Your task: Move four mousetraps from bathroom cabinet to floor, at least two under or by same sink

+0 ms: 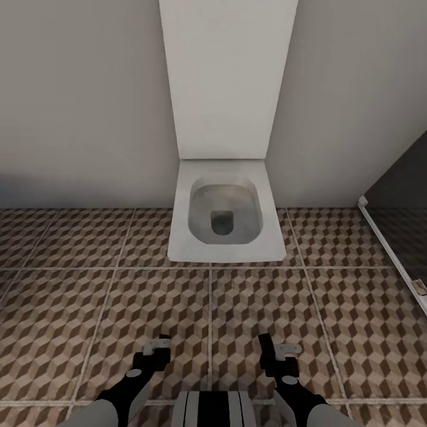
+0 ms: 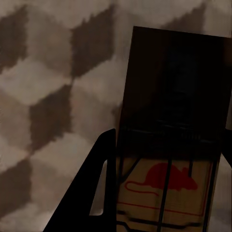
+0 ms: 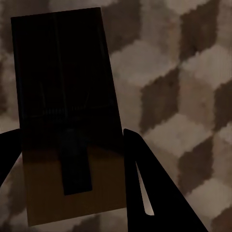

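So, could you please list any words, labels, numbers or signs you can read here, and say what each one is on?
No readable words or numbers anywhere.
Red mouse silhouette with red outline, no legible lettering: on the mousetrap held in the left tool.
Mousetrap in the right tool: dark, no markings readable.

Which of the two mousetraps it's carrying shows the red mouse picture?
The mousetrap in the left gripper: a red mouse print shows on its tan face. The right gripper's mousetrap shows only a dark bar, no red.
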### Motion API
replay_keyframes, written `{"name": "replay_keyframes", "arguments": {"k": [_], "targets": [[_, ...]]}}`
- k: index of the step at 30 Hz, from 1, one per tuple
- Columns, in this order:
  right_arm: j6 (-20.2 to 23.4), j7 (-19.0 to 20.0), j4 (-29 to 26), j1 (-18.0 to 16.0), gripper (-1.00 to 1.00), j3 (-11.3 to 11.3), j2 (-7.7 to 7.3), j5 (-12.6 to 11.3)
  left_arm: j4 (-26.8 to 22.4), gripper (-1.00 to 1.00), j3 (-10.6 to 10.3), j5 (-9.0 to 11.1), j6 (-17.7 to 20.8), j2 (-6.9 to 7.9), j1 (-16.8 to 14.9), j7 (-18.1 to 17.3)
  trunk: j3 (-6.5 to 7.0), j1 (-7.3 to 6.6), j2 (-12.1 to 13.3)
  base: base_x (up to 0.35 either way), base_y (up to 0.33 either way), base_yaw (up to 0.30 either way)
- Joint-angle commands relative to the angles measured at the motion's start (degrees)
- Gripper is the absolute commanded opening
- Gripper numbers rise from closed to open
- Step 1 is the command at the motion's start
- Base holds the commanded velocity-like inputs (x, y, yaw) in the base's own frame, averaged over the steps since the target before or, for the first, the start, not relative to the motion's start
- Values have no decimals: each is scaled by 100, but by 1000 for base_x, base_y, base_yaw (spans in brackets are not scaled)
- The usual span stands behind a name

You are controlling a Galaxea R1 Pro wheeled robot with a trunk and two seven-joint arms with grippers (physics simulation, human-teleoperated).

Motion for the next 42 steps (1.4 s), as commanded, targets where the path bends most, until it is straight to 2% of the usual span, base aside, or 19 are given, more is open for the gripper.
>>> {"name": "replay_keyframes", "arguments": {"k": [1,4,8,15,35,42], "targets": [[-14,-30,7,-3,-100,-15,-1,39,6,-100,45,-73,-19,-21,-3,94,-3,-1,-1,0,0,0],[-14,-30,7,-3,-100,-15,-6,39,9,-100,51,-70,-17,-63,-3,215,-3,-1,-1,0,0,0],[-14,-30,7,-3,-100,-15,1,39,24,-100,43,-84,-17,-129,-3,294,-92,9,-7,0,0,0],[-14,-24,7,-3,-100,-3,4,39,10,-100,26,-86,-17,-146,-3,320,-247,27,-16,0,0,0],[-5,14,7,-3,-100,3,6,39,-2,-100,35,-72,-25,-146,-3,348,-247,27,-16,0,0,0],[-5,18,7,-3,-100,3,5,39,6,-100,36,-76,-26,-146,-3,346,-380,43,-24,0,0,0]]}}
